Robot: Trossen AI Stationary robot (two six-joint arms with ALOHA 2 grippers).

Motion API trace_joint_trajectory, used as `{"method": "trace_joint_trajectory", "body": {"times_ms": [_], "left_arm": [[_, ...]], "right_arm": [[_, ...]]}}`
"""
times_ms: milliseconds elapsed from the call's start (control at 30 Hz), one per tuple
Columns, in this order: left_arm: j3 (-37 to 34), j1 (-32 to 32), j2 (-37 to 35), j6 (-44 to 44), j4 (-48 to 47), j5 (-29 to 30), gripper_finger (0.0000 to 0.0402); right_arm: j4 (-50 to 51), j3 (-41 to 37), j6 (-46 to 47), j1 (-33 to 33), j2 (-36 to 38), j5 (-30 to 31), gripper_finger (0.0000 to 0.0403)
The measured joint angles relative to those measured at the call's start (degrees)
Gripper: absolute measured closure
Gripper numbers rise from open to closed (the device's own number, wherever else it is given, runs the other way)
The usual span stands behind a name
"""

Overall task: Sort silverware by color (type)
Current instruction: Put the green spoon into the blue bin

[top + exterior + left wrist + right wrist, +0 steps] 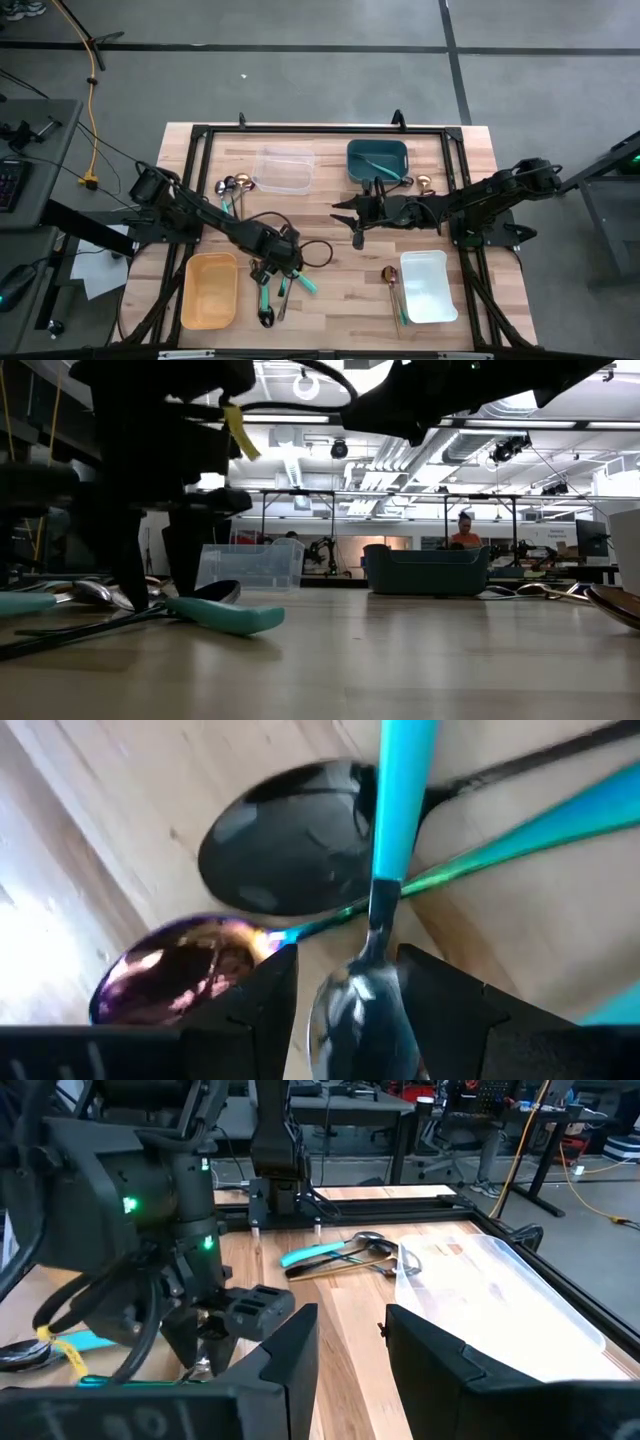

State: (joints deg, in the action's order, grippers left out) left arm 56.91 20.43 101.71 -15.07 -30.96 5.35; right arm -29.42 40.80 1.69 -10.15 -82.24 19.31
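My left gripper [266, 272] is open and points down over a pile of silverware [272, 292] near the table's front, beside the yellow container [210, 290]. In the left wrist view its fingers [268, 995] stand on either side of the silver bowl [360, 1020] of a teal-handled spoon [400, 800]. That spoon lies across a black spoon [285, 845] and an iridescent spoon [180, 965]. My right gripper [358, 232] is open and empty above the table's middle. More silverware [232, 188] lies at the far left, a gold spoon [390, 275] lies by the white container, and a teal piece lies in the teal container [377, 160]. My left gripper comes from above, pointing down, with one finger on each side of the teal-handled spoon's silver bowl [345, 1005]. The spoon lies on the other spoons. I cannot tell whether the fingers touch it.
A clear container [284, 170] stands at the far middle and a white container [428, 285] at the near right. A gold piece [423, 183] lies beside the teal container. A black frame [300, 130] runs round the table. A person [465, 532] is in the room behind.
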Motion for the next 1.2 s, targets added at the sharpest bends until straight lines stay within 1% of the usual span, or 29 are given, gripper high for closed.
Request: {"method": "trace_joint_trajectory", "body": {"times_ms": [400, 467, 533, 733, 800, 900, 1067, 1200], "left_arm": [[0.13, 0.71, 1.4, 0.02, 0.0, 0.72, 0.0243], [0.12, 0.74, 1.43, -0.01, -0.33, 0.85, 0.0256], [0.08, 0.74, 1.45, 0.03, -0.64, 0.93, 0.028], [0.03, 0.87, 1.34, 0.02, -0.87, 0.67, 0.0382], [-0.03, 0.83, 0.74, 0.05, -0.99, 1.36, 0.0389], [-0.28, 0.67, -0.58, -0.02, -2.22, 2.64, 0.0381], [-0.27, 0.12, -5.29, 0.01, -5.0, 4.03, 0.0399], [-0.27, -0.88, -10.37, 0.03, -7.49, 5.03, 0.04]], "right_arm": [[0.23, 0.0, 0.02, 0.0, 0.0, 0.0, 0.0289], [0.23, 0.0, 0.02, 0.0, 0.0, 0.0, 0.0289], [0.23, 0.0, 0.0, 0.0, 0.0, 0.0, 0.0289], [0.25, 0.0, 0.02, 0.0, 0.0, 0.0, 0.0289], [0.23, 0.0, 0.02, 0.0, 0.0, 0.0, 0.0289], [0.23, 0.0, -0.02, 0.0, 0.0, 0.0, 0.0289], [0.14, 0.0, -0.13, 0.0, 0.0, 0.0, 0.0289], [0.12, 0.0, -0.15, 0.0, 0.0, 0.0, 0.0289]]}}
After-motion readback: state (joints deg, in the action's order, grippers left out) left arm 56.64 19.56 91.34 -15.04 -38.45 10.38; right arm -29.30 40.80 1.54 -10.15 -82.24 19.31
